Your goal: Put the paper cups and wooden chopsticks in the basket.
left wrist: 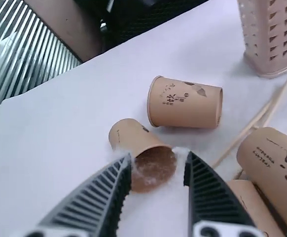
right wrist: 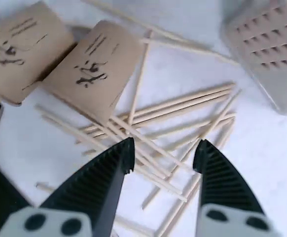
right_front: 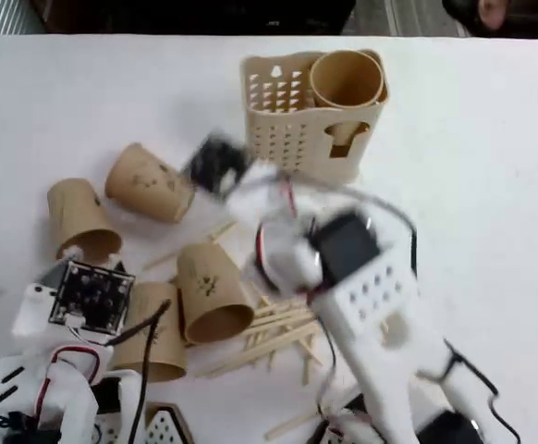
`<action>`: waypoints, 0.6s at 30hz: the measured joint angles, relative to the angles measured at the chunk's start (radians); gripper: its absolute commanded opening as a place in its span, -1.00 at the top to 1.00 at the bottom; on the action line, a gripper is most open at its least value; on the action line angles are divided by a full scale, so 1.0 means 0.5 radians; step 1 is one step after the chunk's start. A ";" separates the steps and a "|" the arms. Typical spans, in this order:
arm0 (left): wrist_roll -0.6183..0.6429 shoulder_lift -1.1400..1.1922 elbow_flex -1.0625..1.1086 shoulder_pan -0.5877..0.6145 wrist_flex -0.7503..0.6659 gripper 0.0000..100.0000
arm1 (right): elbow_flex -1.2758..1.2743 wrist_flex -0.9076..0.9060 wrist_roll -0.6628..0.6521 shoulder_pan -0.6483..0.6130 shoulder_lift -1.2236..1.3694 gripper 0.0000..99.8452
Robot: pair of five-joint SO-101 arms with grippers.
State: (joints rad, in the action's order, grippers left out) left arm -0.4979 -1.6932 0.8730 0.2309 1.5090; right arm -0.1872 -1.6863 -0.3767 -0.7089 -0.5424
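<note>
Paper cup (right_front: 82, 220) furthest left lies on its side on the white table (right_front: 491, 185), mouth turned toward the left arm (right_front: 61, 370). The left gripper (left wrist: 157, 165) is spread open with a finger on each side of that rim; whether they touch it I can't make out. Just past it a second cup (right_front: 149, 182) lies tipped over, and nearer the arms a third cup (right_front: 212, 291) and a fourth cup (right_front: 167, 347) lie side by side at the edge of the scattered wooden chopsticks (right_front: 278, 328). The right gripper (right wrist: 163, 150) hangs over that pile, jaws apart, holding nothing. Farther back the slotted beige basket (right_front: 283, 120) stands upright, with a fifth cup (right_front: 348, 79) sitting upright in its right-hand compartment
</note>
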 measured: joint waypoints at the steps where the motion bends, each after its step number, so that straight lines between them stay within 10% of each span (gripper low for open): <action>1: -0.012 0.000 0.000 0.040 0.000 0.63 | -0.144 0.037 0.000 -0.055 -0.114 0.59; 18: -0.043 0.000 0.000 0.215 0.123 0.63 | -1.574 1.031 0.000 -0.601 -0.721 0.60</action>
State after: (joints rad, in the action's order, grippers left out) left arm -0.5194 -1.6932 0.8730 0.3383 1.5704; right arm -0.9743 -1.1707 -0.3767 -1.0096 -0.9030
